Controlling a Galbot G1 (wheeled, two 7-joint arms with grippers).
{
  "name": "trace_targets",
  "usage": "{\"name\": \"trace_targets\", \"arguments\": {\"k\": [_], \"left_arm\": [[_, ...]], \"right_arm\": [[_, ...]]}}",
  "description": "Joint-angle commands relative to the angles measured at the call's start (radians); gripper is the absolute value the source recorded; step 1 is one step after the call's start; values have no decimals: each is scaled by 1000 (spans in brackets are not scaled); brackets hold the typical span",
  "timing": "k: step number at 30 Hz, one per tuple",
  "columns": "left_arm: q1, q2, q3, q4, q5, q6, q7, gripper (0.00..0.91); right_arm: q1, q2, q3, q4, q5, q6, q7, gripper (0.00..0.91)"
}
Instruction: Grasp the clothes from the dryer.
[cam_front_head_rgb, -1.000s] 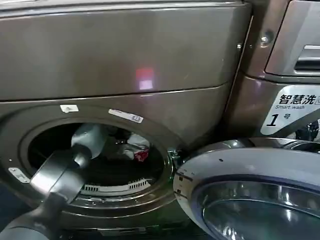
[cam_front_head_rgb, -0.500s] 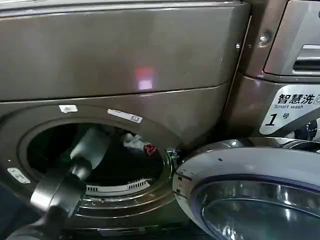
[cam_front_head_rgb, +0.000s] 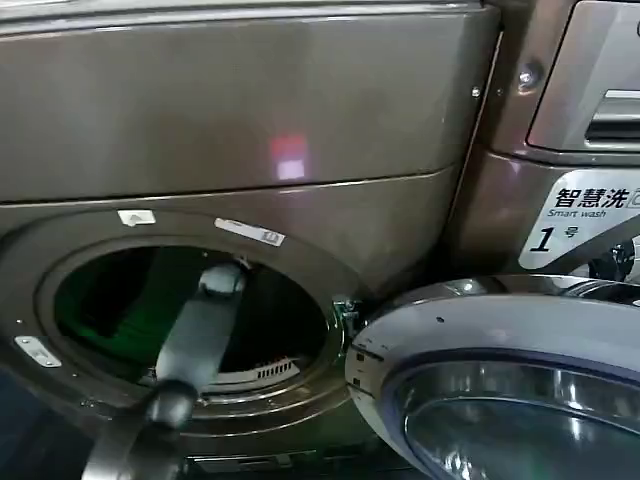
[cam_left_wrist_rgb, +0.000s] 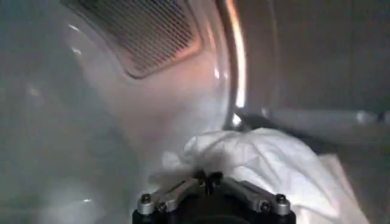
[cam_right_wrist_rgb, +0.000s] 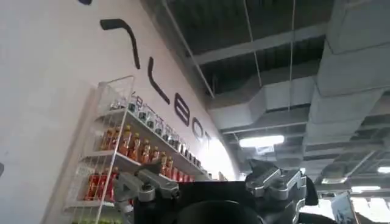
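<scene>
The dryer (cam_front_head_rgb: 250, 110) wears glossy bronze-brown metal that throws back a pink glint. Its door (cam_front_head_rgb: 500, 390) has a smooth silver rim around shiny dark glass. Inside, the clothes (cam_left_wrist_rgb: 268, 164) look like soft, creased white cloth, perhaps cotton, against a satiny, perforated drum wall (cam_left_wrist_rgb: 146, 36).

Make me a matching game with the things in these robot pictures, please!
Things:
1. clothes
2. dryer door
3. left gripper
4. right gripper

Places or states:
A. swung open, on the dryer's right
B. white, lying in the drum against the gripper
C. pointing up toward a ceiling and a shelf of bottles
D. reached inside the drum

Pairs: 1-B, 2-A, 3-D, 4-C
</scene>
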Motion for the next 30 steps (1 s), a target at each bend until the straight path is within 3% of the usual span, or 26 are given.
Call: {"name": "trace_targets", "arguments": {"k": [1,12,30], "left_arm": [[248,-58,-155,-323,25,-171,-259,0],[374,-82,-161,-459,37,-179,-290,0],[363,-71,-161,-469,37,-155,-282,0]], "right_arm": [[3,2,-3,4,-12,21,-9,907],[3,1,-6,5,9,56,-5,907],[-2,6,15,-1,5,53,-20,907]]}}
